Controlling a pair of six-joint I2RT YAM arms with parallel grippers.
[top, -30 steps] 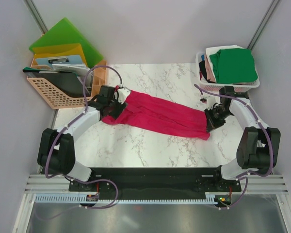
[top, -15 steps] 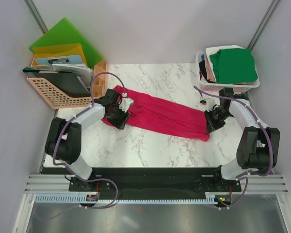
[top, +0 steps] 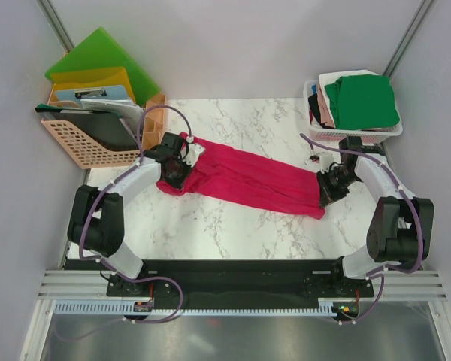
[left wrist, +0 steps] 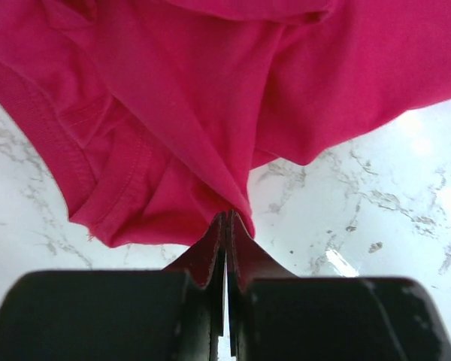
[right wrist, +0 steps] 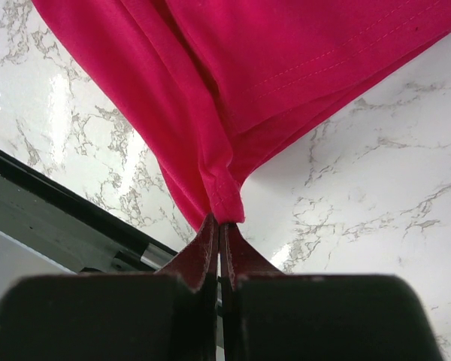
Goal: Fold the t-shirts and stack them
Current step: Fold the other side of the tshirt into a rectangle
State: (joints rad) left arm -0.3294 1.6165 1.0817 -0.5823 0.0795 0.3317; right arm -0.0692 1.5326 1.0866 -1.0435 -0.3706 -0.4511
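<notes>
Crimson-pink cloth t-shirt (top: 244,179) lies across the middle of the white marble worktop (top: 233,226), its left end now pinched by the just-closed left gripper (top: 173,171), its right end clamped by the right gripper (top: 323,192), apparently ready for folding.

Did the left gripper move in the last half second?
Yes. The left gripper, shut on the crimson-pink cloth t-shirt, moved slightly down toward the white marble worktop.
</notes>
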